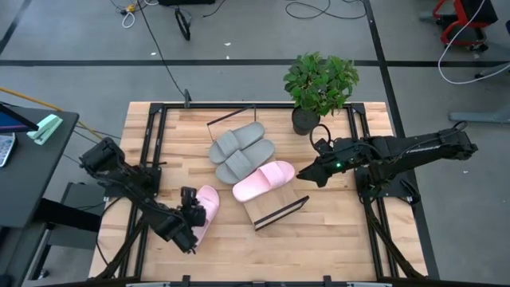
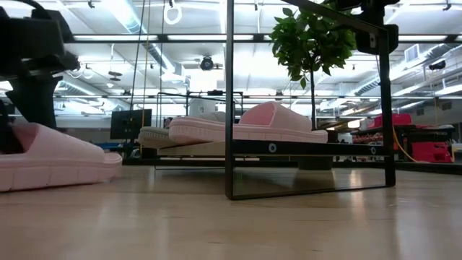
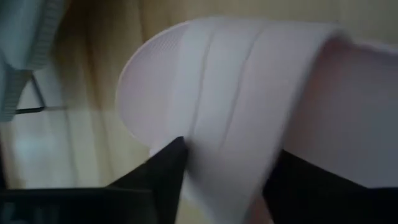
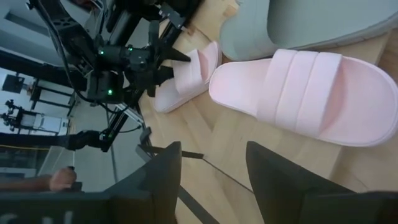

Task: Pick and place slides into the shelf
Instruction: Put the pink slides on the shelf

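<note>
A pale pink slide point(image 1: 207, 206) lies sole-down on the table's near left, with my left gripper point(image 1: 194, 214) closing on it. In the left wrist view the slide point(image 3: 217, 93) fills the gap between the fingers. Two grey slides point(image 1: 237, 142) point(image 1: 244, 161) and a second pink slide point(image 1: 263, 180) lie side by side on the shelf point(image 1: 267, 211), soles on its board. My right gripper point(image 1: 303, 173) hovers open just right of that pink slide point(image 4: 311, 93), touching nothing. My left gripper has the pink slide's wide strap point(image 3: 211, 143) between its two fingers point(image 3: 165, 174). It comes slanting down from the table's near-left side. The picture is blurred, so how far back the strap reaches cannot be told. The slide's sole rests flat on the table point(image 2: 43, 173).
A potted plant point(image 1: 319, 84) stands at the shelf's far right end. The shelf's black end frames point(image 2: 229, 101) rise above the board. Black rails point(image 1: 151, 151) run along both table sides. Bare wood lies at the near right point(image 1: 335, 239).
</note>
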`<action>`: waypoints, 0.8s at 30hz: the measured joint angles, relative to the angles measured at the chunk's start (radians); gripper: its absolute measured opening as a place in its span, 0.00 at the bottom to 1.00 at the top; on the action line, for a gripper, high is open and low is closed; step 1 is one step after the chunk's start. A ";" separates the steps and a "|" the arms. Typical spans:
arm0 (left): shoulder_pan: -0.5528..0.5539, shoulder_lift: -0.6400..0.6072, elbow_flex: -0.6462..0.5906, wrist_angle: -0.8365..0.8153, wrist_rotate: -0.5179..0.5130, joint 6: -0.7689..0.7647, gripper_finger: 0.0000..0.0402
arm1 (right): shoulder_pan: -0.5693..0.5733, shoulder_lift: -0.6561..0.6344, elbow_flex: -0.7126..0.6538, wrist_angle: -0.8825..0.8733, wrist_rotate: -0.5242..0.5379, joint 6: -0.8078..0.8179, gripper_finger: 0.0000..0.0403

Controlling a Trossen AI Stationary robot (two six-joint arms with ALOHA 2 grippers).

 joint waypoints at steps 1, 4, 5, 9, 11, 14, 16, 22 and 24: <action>0.001 -0.002 0.003 -0.013 -0.002 0.000 0.43 | 0.002 0.000 0.000 0.000 0.000 0.003 0.46; 0.000 -0.003 0.034 -0.096 0.009 -0.002 0.24 | 0.011 0.000 0.000 0.000 0.000 0.003 0.46; 0.000 -0.002 0.048 -0.125 0.020 -0.004 0.17 | 0.014 0.000 0.000 0.000 0.000 0.003 0.46; -0.002 -0.016 0.116 -0.185 0.069 -0.003 0.04 | 0.027 0.000 0.000 0.000 0.000 0.008 0.46; -0.004 -0.026 0.163 -0.205 0.076 -0.007 0.04 | 0.026 0.000 0.000 0.000 0.000 0.026 0.46; -0.021 -0.048 0.242 -0.283 0.044 -0.003 0.03 | 0.026 0.000 0.000 0.006 0.000 0.056 0.46; -0.030 -0.060 0.301 -0.336 0.003 0.003 0.03 | 0.026 0.000 0.000 0.011 0.000 0.072 0.46; -0.038 -0.070 0.492 -0.513 -0.110 0.055 0.03 | 0.026 0.000 0.000 0.042 -0.029 0.160 0.46; -0.038 -0.070 0.557 -0.522 -0.178 0.118 0.03 | 0.026 0.000 0.000 0.074 -0.043 0.198 0.46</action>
